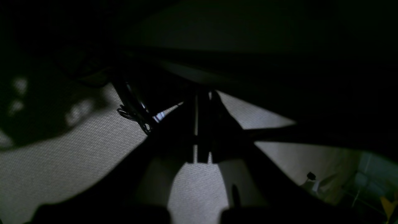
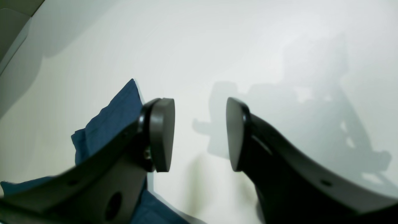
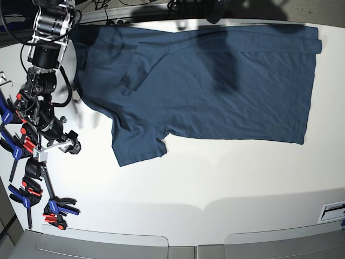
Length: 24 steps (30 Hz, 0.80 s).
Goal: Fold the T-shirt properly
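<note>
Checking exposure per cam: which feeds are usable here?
Left wrist: badly underexposed, mostly black silhouettes. Right wrist: bright, washed out, soft arm shadows on the table, fingertips sharp. Base: evenly lit, mild barrel distortion, a dark shadow across the T-shirt.

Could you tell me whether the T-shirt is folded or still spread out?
Mostly spread: the T-shirt lies flat across the table, one sleeve out, top edge turned over.

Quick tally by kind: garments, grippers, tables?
T-shirt: 1
Grippers: 2 (left gripper, right gripper)
Table: 1
Total: 4
</note>
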Tool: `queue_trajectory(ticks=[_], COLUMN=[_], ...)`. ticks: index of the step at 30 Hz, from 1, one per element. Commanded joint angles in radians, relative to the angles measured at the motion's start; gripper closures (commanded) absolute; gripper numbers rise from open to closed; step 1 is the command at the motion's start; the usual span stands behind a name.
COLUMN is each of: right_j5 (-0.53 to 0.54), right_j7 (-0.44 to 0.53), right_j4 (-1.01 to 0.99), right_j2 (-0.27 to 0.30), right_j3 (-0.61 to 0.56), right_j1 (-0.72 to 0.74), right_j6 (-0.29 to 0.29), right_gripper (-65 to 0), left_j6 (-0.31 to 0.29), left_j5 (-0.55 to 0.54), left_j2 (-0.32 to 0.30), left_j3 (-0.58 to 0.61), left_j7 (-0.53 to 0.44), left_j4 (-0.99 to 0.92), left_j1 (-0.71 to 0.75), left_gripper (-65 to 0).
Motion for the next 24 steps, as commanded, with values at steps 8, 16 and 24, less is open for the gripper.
queue_trajectory(ticks=[8, 16, 24], right_j5=[0.018, 0.018, 0.018], right_j7=[0.019, 0.019, 0.019], right_j4=[0.017, 0.017, 0.017], right_j2=[0.019, 0.019, 0.019], right_j3=[0.006, 0.006, 0.006], right_j1=[0.027, 0.027, 0.027], right_j6=[0.008, 0.008, 0.008], right_gripper=[-25.1, -25.1, -25.1], left_j6=[-0.106, -0.106, -0.105], left_j5=[0.018, 0.019, 0.129], left_j2=[0.026, 0.021, 0.006], left_j3=[0.011, 0.011, 0.011], left_j7=[-0.053, -0.179, -0.45], left_j4=[0.002, 0.002, 0.002], left_j1=[0.02, 0.048, 0.091], left_gripper=[0.0, 0.0, 0.0])
